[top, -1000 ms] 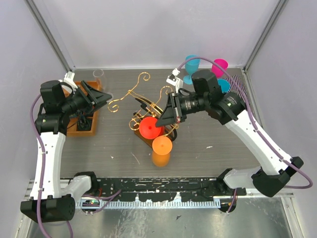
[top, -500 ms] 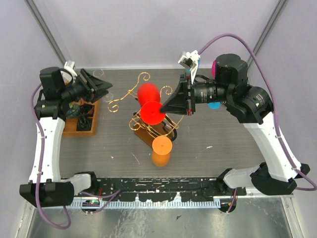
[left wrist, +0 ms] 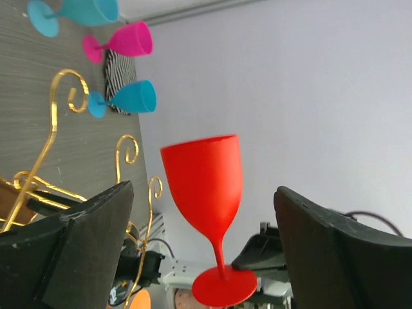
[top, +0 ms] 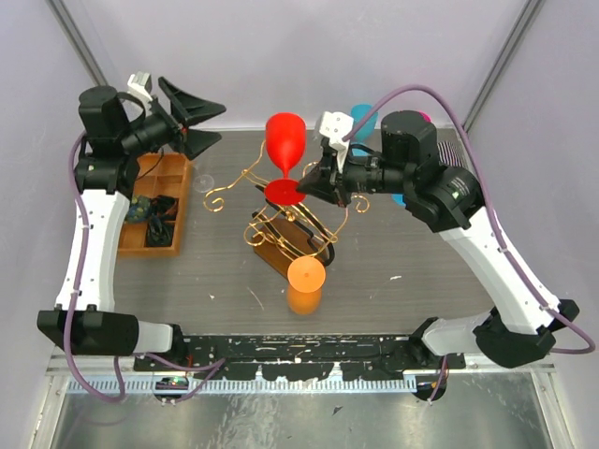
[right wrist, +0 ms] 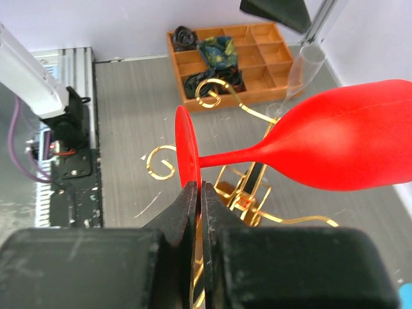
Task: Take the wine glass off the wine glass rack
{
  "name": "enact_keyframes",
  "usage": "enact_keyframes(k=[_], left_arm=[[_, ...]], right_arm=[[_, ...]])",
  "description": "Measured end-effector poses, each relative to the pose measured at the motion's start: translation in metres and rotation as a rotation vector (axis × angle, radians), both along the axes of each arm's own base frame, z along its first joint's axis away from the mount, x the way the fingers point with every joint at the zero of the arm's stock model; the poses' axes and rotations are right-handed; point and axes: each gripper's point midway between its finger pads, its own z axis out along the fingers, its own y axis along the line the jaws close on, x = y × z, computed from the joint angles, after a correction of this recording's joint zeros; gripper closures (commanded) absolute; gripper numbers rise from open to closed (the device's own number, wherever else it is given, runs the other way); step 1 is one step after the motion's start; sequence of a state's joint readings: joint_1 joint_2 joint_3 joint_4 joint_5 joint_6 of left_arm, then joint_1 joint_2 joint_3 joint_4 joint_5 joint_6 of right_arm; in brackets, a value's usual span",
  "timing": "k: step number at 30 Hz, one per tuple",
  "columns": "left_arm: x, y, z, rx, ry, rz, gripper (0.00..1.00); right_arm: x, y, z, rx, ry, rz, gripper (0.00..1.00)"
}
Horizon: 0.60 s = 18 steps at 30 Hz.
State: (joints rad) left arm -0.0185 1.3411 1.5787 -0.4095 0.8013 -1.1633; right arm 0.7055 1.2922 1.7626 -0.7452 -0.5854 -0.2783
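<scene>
A red wine glass [top: 285, 140] hangs in the air above the gold wire wine glass rack [top: 281, 223], clear of its scroll arms. My right gripper [top: 306, 186] is shut on the rim of the glass's round foot [right wrist: 185, 153], with both jaws pressed flat against the thin disc. In the right wrist view the red bowl [right wrist: 351, 145] stretches off to the right. My left gripper [top: 198, 125] is raised at the back left, open wide and holding nothing. In the left wrist view the red glass [left wrist: 205, 187] shows a short way ahead between its fingers [left wrist: 96, 222]. An orange glass [top: 305, 275] sits at the rack's near end.
An orange compartment tray [top: 170, 192] with dark items lies at the left, with a clear glass [top: 206, 181] next to it. Blue [left wrist: 131, 98] and pink [left wrist: 122, 42] glasses stand at the back right by a striped mat. Frame posts rise at both back corners.
The right gripper has lifted the red glass off the rack and carried it up and back. The left gripper has risen from the tray toward the back and opened wide.
</scene>
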Motion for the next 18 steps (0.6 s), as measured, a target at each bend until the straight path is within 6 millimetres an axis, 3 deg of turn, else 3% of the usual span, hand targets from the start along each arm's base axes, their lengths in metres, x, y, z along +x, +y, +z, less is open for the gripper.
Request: enact_keyframes(k=[6, 18], left_arm=[[-0.012, -0.034, 0.018, -0.012, -0.030, -0.118, 0.02], [-0.020, -0.069, -0.006, 0.033, 0.051, -0.252, 0.02]], right_arm=[[0.018, 0.015, 0.016, 0.015, -0.109, 0.020, 0.99], [0.025, 0.033, 0.017, 0.020, -0.147, 0.068, 0.99]])
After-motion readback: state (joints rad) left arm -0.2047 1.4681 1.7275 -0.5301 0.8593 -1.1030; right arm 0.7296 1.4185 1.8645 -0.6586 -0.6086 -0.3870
